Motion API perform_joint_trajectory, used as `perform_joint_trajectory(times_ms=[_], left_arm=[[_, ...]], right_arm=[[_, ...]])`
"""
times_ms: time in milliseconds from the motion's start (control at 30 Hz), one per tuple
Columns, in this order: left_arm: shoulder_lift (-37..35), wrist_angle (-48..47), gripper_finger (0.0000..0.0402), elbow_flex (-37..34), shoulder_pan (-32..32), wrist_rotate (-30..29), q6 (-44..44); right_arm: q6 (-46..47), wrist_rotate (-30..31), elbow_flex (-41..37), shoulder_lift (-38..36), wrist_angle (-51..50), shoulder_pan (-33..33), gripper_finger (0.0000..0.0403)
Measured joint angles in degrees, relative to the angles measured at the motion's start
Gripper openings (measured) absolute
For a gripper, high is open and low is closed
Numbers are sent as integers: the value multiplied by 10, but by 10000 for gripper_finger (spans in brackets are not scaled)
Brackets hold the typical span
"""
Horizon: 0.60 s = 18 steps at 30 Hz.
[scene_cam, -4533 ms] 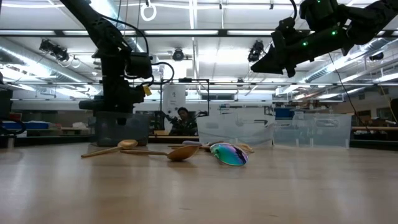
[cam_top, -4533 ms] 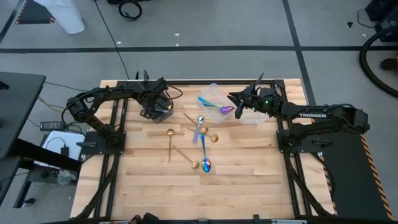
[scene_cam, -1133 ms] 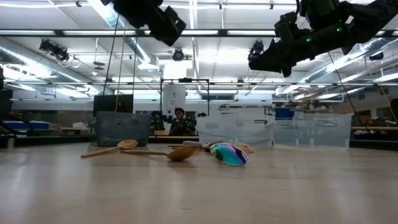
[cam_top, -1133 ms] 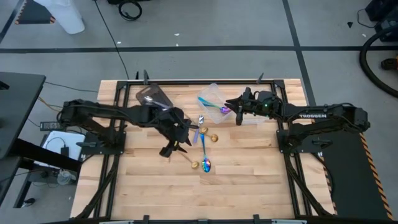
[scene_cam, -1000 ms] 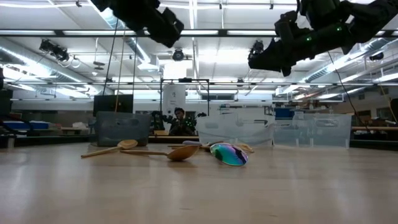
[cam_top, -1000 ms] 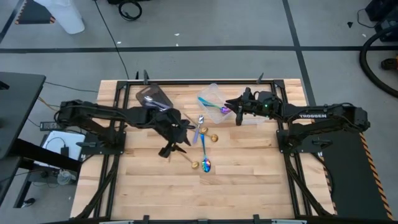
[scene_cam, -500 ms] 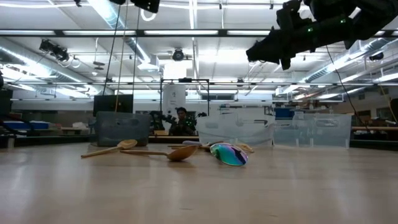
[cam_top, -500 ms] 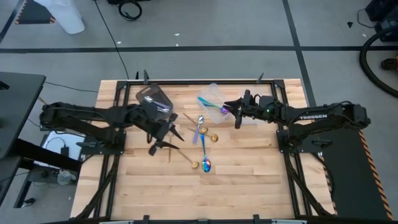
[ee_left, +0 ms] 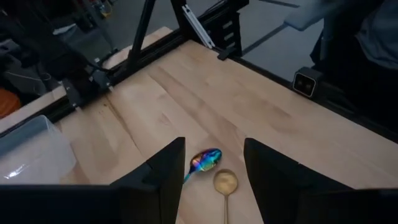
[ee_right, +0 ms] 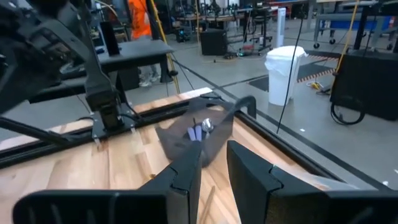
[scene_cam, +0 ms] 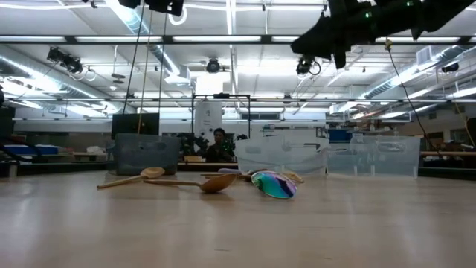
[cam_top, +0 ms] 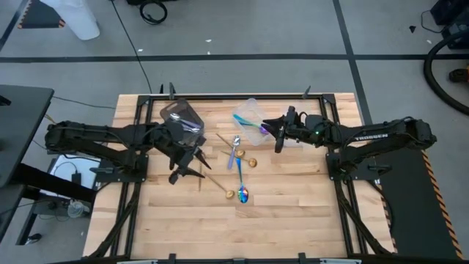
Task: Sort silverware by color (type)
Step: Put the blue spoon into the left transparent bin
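Left gripper [cam_top: 183,170] now drawn back leftward off the spoon cluster [cam_top: 236,158] mid-worktop, jaws spread and empty, likely lining up on a gold spoon [cam_top: 201,174]; right gripper [cam_top: 277,136] beside the clear tub [cam_top: 249,112], jaws narrowly apart, apparently empty.

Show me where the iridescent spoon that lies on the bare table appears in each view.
High view: iridescent spoon, its bowl just below the table's middle.
Low view: its bowl near the picture's centre, on the tabletop.
Left wrist view: its bowl on bare wood.
Right wrist view: not in it.
Shared landmark: the gold spoon whose bowl lies beside it.
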Motion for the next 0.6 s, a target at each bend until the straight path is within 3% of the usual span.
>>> perform_joint_trajectory(times_ms=[333, 600], left_arm=[[-1, 75, 173, -74, 19, 21, -17], [-19, 52, 173, -75, 46, 35, -38]], right_arm=[[-1, 33, 41, 30, -15, 42, 87], [-15, 28, 112, 121, -24, 62, 87]])
